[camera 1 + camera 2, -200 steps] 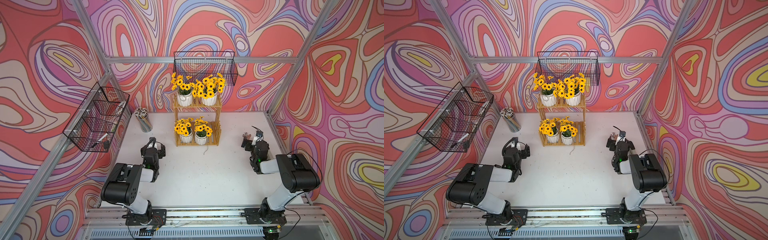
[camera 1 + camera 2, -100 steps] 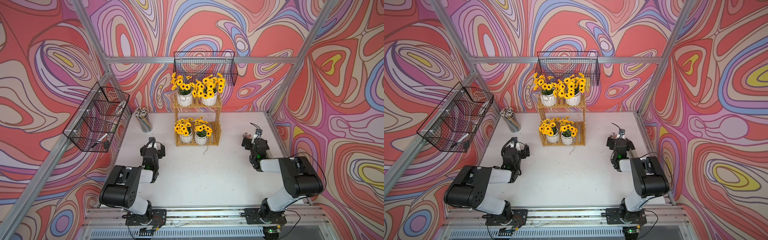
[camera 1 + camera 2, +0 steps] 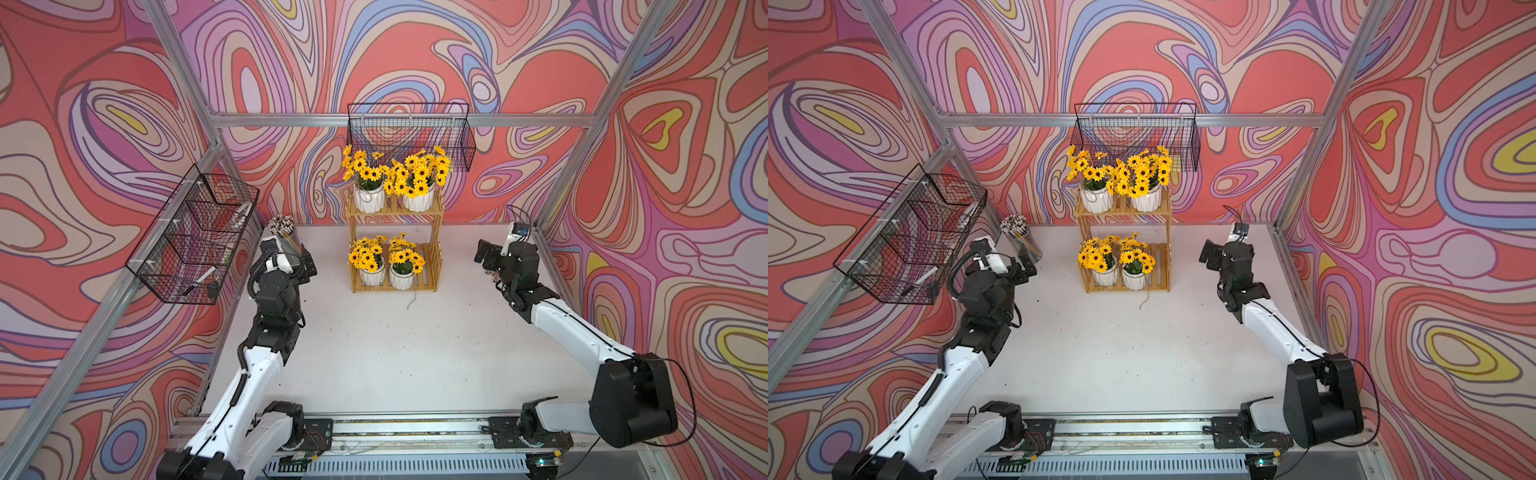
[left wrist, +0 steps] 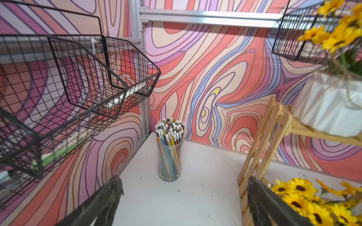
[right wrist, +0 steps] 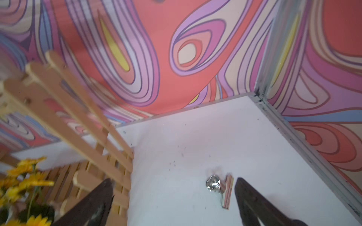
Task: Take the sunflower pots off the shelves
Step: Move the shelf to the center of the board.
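Both top views: I see all four sunflower pots (image 3: 368,201) sitting on the shelves (image 3: 437,266), two per tier, at the middle of the back edge of the worktop (image 3: 374,353). Left wrist: my left gripper (image 4: 185,178) gapes wide and holds nothing, with a pencil cup (image 4: 169,154) ahead in the back corner. Right wrist: the right gripper (image 5: 172,180) is also spread wide and empty, with a metal clip (image 5: 220,187) on the worktop below.

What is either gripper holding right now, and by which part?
Nothing: left gripper and right gripper are both open and empty; all four sunflower pots sit on the shelves.
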`<state>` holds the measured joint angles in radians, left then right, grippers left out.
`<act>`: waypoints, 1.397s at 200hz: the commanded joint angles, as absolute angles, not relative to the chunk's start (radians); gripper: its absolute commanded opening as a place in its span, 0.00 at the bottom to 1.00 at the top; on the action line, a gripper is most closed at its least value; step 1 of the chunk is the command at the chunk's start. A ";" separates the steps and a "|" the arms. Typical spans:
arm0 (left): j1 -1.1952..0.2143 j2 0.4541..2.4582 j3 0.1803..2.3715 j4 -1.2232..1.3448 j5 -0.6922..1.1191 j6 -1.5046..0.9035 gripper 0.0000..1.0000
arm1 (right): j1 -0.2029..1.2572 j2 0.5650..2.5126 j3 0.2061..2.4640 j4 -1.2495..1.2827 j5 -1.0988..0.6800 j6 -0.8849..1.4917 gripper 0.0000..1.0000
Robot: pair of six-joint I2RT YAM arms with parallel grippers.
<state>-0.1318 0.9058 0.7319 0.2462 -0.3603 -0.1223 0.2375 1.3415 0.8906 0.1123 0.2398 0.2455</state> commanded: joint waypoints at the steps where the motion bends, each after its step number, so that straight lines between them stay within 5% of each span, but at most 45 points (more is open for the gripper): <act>1: -0.132 0.882 0.771 -0.032 -0.326 -0.198 1.00 | 0.305 1.316 0.933 -0.061 0.219 0.221 0.96; 57: -0.132 0.925 0.844 -0.146 -0.269 -0.232 1.00 | 0.432 1.381 1.046 -0.265 0.202 0.261 0.91; 279: -0.132 0.922 0.874 -0.178 -0.158 -0.256 1.00 | 0.444 1.766 1.382 -0.355 0.237 0.353 0.62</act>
<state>-0.1318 0.9390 0.8680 -0.1570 -0.1600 -0.2405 0.4393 1.7500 1.3540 -0.3470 0.2058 0.3344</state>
